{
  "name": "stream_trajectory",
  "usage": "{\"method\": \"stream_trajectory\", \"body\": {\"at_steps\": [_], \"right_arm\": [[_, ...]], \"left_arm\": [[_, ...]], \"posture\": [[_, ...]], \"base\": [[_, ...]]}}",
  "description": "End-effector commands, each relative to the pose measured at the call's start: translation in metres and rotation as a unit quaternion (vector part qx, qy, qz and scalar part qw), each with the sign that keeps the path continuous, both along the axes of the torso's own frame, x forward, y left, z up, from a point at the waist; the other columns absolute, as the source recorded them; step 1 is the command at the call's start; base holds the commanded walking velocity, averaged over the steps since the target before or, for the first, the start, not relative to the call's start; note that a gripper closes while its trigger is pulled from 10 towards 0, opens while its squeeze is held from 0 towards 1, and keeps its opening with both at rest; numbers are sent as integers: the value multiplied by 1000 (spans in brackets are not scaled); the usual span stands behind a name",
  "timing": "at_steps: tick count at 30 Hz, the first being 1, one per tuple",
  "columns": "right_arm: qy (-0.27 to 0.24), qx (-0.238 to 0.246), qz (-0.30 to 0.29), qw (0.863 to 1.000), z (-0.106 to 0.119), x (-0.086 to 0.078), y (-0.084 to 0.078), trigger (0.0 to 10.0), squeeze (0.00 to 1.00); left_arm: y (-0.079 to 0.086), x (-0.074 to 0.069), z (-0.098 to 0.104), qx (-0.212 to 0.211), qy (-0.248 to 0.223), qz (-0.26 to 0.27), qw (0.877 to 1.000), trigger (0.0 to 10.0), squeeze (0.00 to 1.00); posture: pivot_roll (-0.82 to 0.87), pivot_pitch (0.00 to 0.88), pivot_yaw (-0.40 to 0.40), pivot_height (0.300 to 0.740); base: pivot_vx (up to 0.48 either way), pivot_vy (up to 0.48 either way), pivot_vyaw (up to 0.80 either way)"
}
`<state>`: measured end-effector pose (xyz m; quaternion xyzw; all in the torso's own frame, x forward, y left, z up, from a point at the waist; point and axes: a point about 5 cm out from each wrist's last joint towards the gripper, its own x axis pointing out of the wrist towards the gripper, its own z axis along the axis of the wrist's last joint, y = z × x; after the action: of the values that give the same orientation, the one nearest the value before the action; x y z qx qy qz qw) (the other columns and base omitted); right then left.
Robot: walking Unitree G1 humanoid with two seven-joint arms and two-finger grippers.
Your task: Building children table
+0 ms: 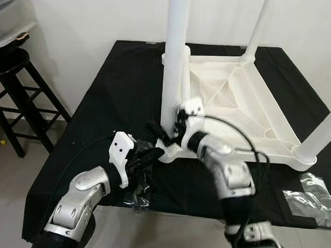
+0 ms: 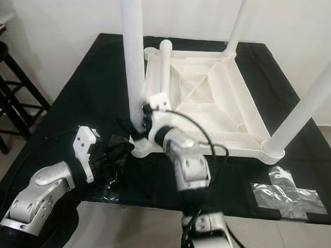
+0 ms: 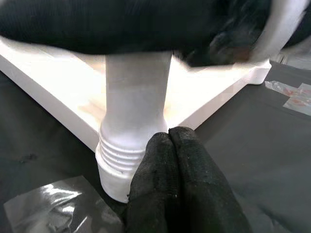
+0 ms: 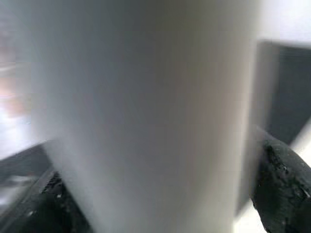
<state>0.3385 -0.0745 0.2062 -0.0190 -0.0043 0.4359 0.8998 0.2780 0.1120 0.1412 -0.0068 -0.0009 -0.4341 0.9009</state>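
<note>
Right gripper open around near table leg, left gripper pinched empty.
Left gripper (image 3: 170, 141) fingers together, tips in the air short of leg's threaded base (image 3: 119, 162). Right gripper (image 1: 173, 127) fingers open around white leg (image 1: 174, 58) low. Upturned children's table (image 1: 238, 99) lies on black-covered table (image 1: 118, 78).

A plain room in a home, by the look of it: a bare white wall (image 1: 104, 17), a pale floor (image 1: 9, 183), a black wooden stool (image 1: 16, 90) standing beside a worktop (image 1: 118, 78) draped in black cloth, with a storage bin (image 1: 11, 18) above the stool.
</note>
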Motion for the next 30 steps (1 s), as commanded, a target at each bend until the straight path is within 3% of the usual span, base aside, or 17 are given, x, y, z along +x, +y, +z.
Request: {"method": "stream_trajectory", "body": {"at_steps": [1,5,6,12,13,14,24,27,28,30], "right_arm": [[-27,-7,87,996,8,0,0,10000,0],[-34,-13,114,993,11,2,-5,10000,0],[-40,-20,142,989,15,9,-13,10000,0],[-17,-15,201,979,24,20,-29,10000,0],[-4,-9,211,977,24,22,-32,7647,0],[3,-6,220,976,24,24,-34,0,0],[4,-15,213,977,11,26,-47,0,0],[3,-21,184,983,2,23,-54,0,0],[5,-27,143,989,-7,21,-59,0,0],[6,-28,134,991,-9,21,-60,0,0]], "left_arm": [[1,0,-5,2,11,1,1000,10000,0],[0,0,-5,2,11,1,1000,10000,0],[0,0,-5,1,11,2,1000,10000,0],[-1,-1,-6,0,12,2,1000,10000,0],[-1,-1,-6,0,12,1,1000,10000,0],[-1,-1,-6,0,13,1,1000,10000,0],[-1,-3,-7,-3,15,1,1000,10000,0],[-1,-3,-7,-3,16,-1,1000,10000,0],[-1,-4,-8,-3,17,-3,1000,10000,0],[-1,-4,-8,-3,17,-3,1000,10000,0]], "posture": [[4,101,0,740],[6,101,-2,740],[10,101,-4,740],[12,100,-2,740],[13,99,-1,740],[15,98,-1,740],[13,96,-1,740],[8,96,0,740],[4,96,-3,740],[4,96,-3,740]], "base": [[0,0,0],[0,0,0],[0,0,0],[0,0,0],[0,0,0],[0,0,0],[0,0,0],[0,0,0],[0,0,0],[0,0,0]]}}
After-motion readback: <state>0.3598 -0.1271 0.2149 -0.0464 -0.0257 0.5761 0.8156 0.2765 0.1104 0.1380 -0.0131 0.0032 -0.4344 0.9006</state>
